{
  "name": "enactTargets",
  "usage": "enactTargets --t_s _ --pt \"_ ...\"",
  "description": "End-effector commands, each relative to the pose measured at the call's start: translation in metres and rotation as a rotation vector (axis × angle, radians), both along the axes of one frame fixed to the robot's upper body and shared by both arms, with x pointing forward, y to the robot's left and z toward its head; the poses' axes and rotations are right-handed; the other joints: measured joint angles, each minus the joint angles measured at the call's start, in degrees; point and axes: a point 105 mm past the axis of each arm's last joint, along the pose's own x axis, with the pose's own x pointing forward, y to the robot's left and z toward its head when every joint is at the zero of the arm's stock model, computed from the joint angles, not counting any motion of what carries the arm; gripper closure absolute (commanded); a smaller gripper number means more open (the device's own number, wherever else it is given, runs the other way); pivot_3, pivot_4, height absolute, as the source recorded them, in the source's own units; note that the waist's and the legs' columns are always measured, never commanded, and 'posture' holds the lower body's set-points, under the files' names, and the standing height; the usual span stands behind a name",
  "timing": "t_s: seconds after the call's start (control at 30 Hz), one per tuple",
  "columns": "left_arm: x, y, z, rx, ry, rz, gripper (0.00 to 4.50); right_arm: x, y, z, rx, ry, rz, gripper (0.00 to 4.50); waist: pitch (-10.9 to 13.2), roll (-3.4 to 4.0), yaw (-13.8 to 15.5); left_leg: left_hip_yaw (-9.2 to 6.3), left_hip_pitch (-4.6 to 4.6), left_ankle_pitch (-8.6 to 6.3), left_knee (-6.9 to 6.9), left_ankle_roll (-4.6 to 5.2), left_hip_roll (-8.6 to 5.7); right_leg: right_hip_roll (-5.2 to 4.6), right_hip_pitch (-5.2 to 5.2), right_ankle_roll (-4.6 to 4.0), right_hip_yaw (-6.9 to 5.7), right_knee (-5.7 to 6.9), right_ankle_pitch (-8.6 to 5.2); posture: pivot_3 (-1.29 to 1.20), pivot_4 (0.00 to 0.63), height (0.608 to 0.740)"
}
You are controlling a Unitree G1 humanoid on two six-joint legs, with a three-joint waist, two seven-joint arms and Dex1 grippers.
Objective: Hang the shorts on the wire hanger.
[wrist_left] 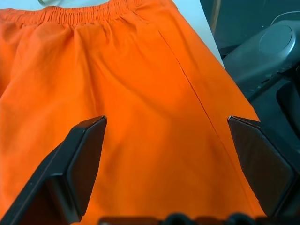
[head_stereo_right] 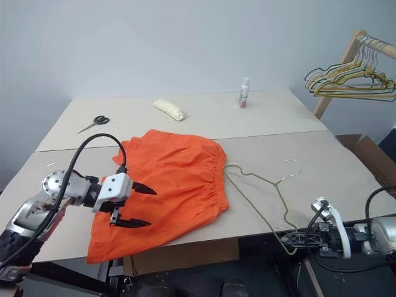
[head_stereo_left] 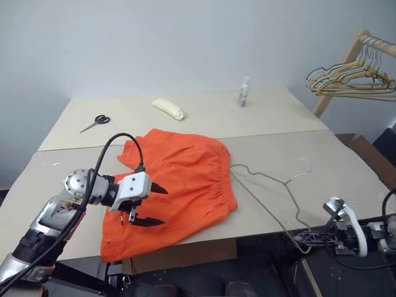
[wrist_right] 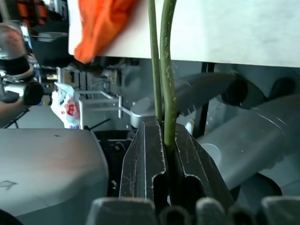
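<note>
Over crinkled orange shorts [head_stereo_left: 173, 185], left pincer [head_stereo_left: 151, 204] gapes; right pincer [head_stereo_left: 309, 238] clamps thin wire hanger [head_stereo_left: 272, 198].

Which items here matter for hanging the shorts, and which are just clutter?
In play:
- shorts, flat on table
- wire hanger, one corner pinched in shut right gripper
- left gripper, open over the shorts

Clutter:
- scissors
- pale roll
- small bottle
- hangers on rack
</note>
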Motion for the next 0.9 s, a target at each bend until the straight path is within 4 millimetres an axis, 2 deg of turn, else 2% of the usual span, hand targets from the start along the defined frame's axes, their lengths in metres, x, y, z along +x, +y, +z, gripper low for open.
enactTargets --t_s 0.03,0.23,0.37,0.5,0.8,0.9 --pt "0.002 0.002 0.013 -0.006 -0.047 -0.006 0.02 0.011 -0.001 0.004 0.009 -0.047 -0.008 4.5 0.0 0.0 0.4 0.0 0.01 0.0 -0.01 0.0 -0.01 -0.01 0.0 0.0 0.0 0.01 0.0 0.06 0.0 0.74" --pt "0.0 0.0 0.01 -0.013 -0.038 -0.006 0.02 0.016 -0.011 0.007 -0.004 -0.061 -0.052 4.5 0.0 0.02 0.9 -0.03 -0.03 0.0 0.0 0.0 -0.04 -0.04 0.0 0.0 -0.03 -0.01 0.0 0.05 0.0 0.74" --pt "0.0 -0.002 0.009 -0.017 -0.035 -0.008 0.02 0.01 -0.011 0.003 -0.009 -0.048 -0.04 4.5 0.0 0.02 0.9 -0.03 -0.02 0.0 0.0 0.0 -0.04 -0.04 0.0 0.0 -0.03 0.01 0.0 0.05 0.0 0.74" --pt "-0.001 -0.004 0.007 -0.017 -0.033 -0.014 0.02 0.006 -0.005 0.0 0.01 -0.039 -0.024 4.5 0.0 0.02 1.0 -0.03 -0.02 0.0 0.01 0.0 -0.04 -0.04 0.0 0.0 -0.03 0.02 0.0 0.05 0.0 0.74" --pt "-0.004 -0.006 0.009 -0.05 -0.013 0.006 0.02 0.006 0.007 0.014 0.12 -0.048 0.019 4.5 0.0 0.03 1.0 -0.04 -0.01 0.0 0.01 0.0 -0.03 -0.03 0.01 0.01 -0.02 0.04 0.01 0.07 0.0 0.74" --pt "-0.005 -0.005 0.007 -0.031 -0.021 0.013 0.02 0.01 0.011 0.008 0.104 -0.028 0.043 4.5 0.0 0.04 1.1 -0.04 0.0 0.0 0.03 0.0 -0.04 -0.04 0.02 0.01 -0.03 0.03 0.01 0.08 0.0 0.74"
